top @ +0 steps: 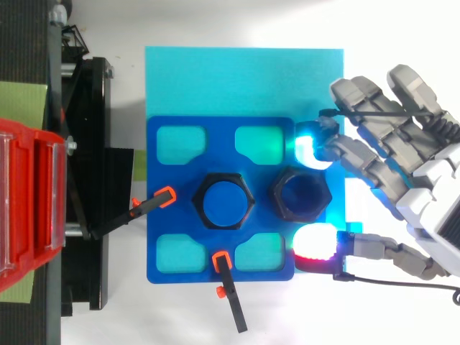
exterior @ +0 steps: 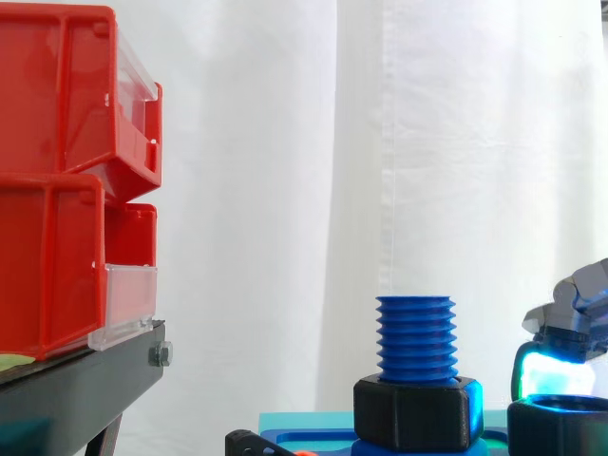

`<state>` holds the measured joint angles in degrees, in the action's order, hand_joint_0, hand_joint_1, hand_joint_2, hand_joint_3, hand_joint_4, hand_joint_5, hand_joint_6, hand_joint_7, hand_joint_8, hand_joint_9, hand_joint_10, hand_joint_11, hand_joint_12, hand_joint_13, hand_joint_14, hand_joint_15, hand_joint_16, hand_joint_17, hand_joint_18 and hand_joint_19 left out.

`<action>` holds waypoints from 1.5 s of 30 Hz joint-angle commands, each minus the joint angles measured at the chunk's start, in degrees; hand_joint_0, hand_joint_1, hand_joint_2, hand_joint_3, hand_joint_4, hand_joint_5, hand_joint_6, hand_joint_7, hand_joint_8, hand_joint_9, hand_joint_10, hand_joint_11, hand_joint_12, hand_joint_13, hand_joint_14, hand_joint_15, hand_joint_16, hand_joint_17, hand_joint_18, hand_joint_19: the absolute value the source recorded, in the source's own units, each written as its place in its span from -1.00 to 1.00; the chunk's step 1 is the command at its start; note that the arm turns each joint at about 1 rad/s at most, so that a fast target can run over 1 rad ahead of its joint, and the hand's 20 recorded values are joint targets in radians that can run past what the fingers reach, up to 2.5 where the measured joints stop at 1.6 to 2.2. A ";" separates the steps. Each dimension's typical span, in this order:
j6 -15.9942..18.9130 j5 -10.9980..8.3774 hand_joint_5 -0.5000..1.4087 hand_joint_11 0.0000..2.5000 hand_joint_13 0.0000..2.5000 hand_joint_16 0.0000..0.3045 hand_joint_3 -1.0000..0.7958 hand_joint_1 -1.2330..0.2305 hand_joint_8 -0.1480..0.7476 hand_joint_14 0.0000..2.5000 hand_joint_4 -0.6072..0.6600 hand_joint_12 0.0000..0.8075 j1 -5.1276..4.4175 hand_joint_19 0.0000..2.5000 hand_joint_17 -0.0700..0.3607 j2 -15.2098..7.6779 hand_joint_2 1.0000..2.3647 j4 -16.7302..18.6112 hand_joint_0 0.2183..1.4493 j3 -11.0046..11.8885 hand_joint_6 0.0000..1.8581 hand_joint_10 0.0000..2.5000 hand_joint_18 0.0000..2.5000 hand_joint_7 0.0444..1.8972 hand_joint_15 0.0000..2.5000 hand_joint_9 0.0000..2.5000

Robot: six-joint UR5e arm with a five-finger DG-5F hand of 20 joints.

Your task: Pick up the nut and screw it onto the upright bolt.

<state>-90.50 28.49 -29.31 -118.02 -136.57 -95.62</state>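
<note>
Fingers [top: 359,154] spread and fairly straight, closed on nothing. The hand [top: 424,180] comes in from the right in the top view. One pad glowing cyan [top: 310,144] and one glowing red-white [top: 316,246] stand either side of the loose black hexagonal plastic nut [exterior: 559,429]. Both pads are just beside it. I cannot tell whether either one touches it.

The nut lies flat on the blue plastic base plate [top: 172,176], hole up, right of centre. In the side view the cyan pad sits just above the nut's top rim, low to the plate.

Just left of the nut is the blue threaded plastic bolt [exterior: 415,337], upright at the plate's centre. A black hexagonal collar [exterior: 415,413] sits round its foot and the threads above it are bare. Nut and collar are close, corners nearly facing, with a narrow gap between.

The plate rests on a cyan sheet [top: 215,79] on the white desk. Two orange-and-black clamps [top: 164,198] [top: 221,262] pin it at the left and the near edge. The red plastic bins [exterior: 57,190] on the black stand [exterior: 76,380] are well off to the left.

Step in hand, as I judge it: pre-grasp, with the nut bracketed but not yet taken.

Next move calls for:
- closing the two pads on opposite flats and pinching evenly, so the nut stays level;
- lifting clear above the bolt's top, since the bolt stands well taller than the nut;
- shifting over, centring the hole on the thread, then lowering and turning.

Watch the tight gap to the collar: a finger on that side has little room.
</note>
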 commanded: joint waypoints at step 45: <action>22.39 12.91 -0.65 -1.00 -0.51 -0.80 -0.44 -0.04 -0.15 -1.00 0.30 -0.37 7.08 -0.95 -0.36 2.09 -1.00 -41.32 -0.44 19.07 -0.41 -1.00 -0.64 0.25 -1.00 -0.58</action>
<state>-67.47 39.99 -23.22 -115.88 -174.95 -77.17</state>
